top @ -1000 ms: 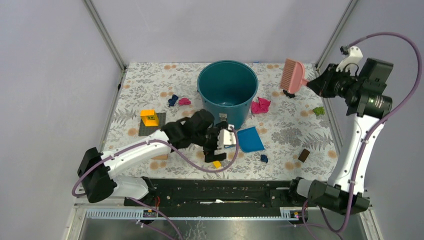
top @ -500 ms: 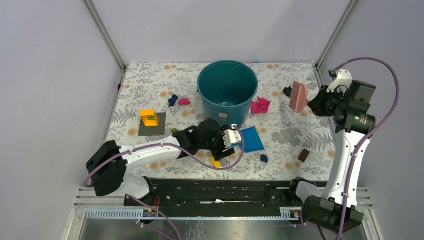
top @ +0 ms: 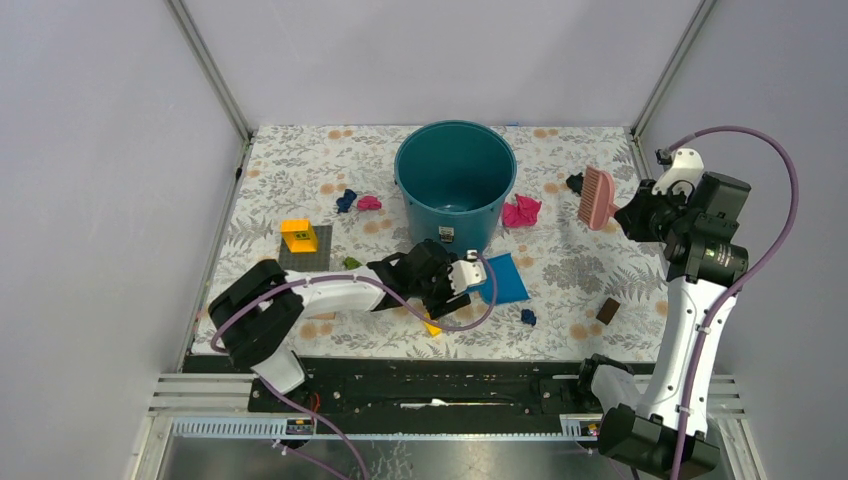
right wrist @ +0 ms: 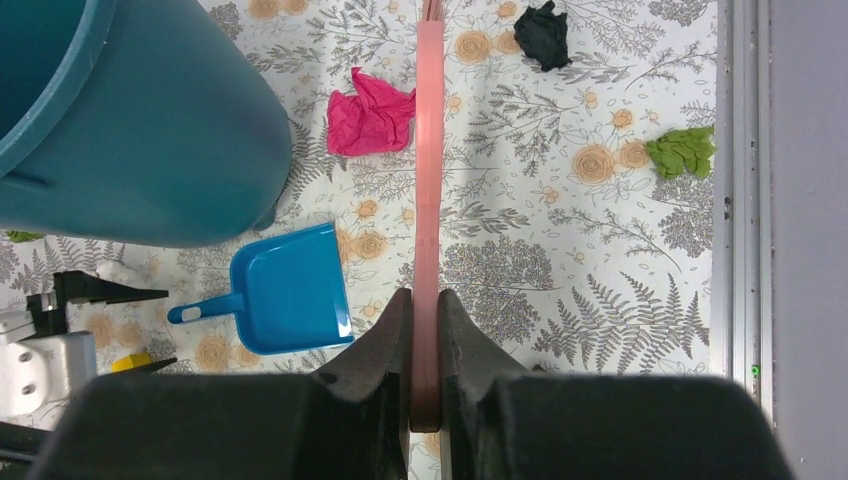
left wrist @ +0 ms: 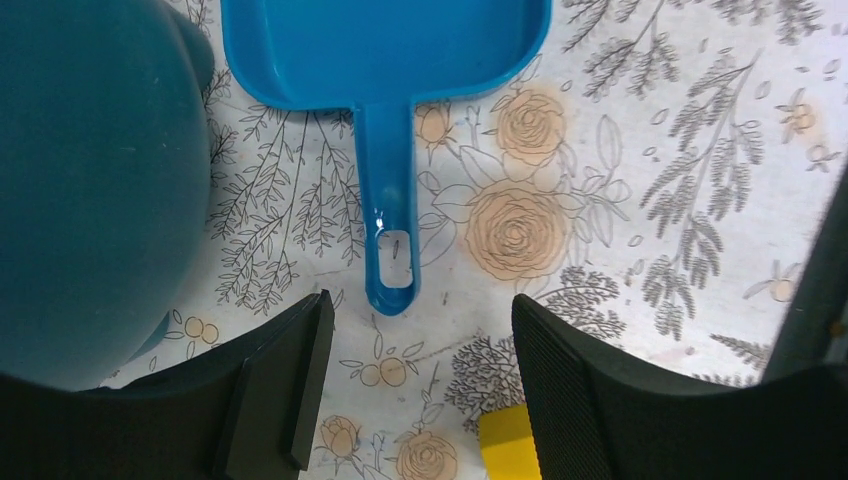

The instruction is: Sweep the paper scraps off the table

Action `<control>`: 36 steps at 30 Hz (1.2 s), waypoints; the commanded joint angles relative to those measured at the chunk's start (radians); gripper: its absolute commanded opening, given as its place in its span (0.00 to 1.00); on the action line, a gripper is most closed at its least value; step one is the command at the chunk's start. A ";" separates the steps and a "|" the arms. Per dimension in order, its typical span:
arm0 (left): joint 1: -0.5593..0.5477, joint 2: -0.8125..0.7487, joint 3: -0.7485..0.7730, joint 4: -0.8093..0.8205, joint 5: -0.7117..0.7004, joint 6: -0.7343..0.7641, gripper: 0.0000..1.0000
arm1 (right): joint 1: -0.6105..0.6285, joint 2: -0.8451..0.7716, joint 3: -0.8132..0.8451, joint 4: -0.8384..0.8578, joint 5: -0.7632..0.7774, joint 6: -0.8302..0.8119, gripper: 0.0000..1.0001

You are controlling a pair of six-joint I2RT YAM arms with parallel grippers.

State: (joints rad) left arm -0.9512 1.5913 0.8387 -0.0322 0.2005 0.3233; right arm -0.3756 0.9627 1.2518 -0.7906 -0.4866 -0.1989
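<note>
Paper scraps (top: 521, 211) lie as crumpled wads on the table (top: 290, 160), whose long axis runs left to right in the top view; the wads themselves are lumps with no clear direction. There are two magenta ones: a big magenta wad (right wrist: 372, 112) just right of the teal bucket (top: 478, 228) and a small magenta wad (top: 369, 203) to its left. Of the two dark blue, one dark blue wad (top: 346, 199) sits just beside the small magenta and a second blue wad (top: 528, 317) lies near the front edge. One black wad (top: 575, 183) lies far right, and one green wad (right wrist: 683, 150) is by the right edge. A green speck (top: 351, 263) beside the left arm may be a seventh, too small to be sure.

One blue dustpan (left wrist: 380, 50) lies flat in front of the bucket, its handle pointing at the left gripper (left wrist: 420, 305). The jaws stand apart, with the handle's end just reaching the gap and touching neither finger. The left arm lies low over the table, folded at the elbow and reaching right.

One pink brush (top: 598, 196) is clamped by its handle in the right gripper (right wrist: 425, 300), with its head toward the far left of the wrist. The right arm stands tall at the table's right edge.

One yellow brick (top: 298, 235) and one brown block (top: 607, 310) also sit on the table.
</note>
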 commanded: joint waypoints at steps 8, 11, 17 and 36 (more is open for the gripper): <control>0.020 0.108 0.042 0.127 0.032 0.091 0.61 | 0.001 0.010 0.006 0.022 -0.029 -0.017 0.00; 0.026 0.123 0.046 0.128 0.070 0.098 0.56 | 0.001 0.008 0.005 0.011 -0.034 -0.022 0.00; 0.026 0.175 0.065 0.143 0.086 0.101 0.42 | 0.000 0.011 0.003 0.010 -0.030 -0.017 0.00; 0.029 -0.015 0.106 -0.222 0.053 0.100 0.02 | 0.001 0.320 0.263 -0.090 0.240 -0.540 0.00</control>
State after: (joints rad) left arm -0.9279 1.6772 0.9268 -0.1364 0.2584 0.4107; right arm -0.3756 1.2053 1.4338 -0.8745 -0.4191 -0.4515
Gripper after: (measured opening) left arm 0.266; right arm 0.142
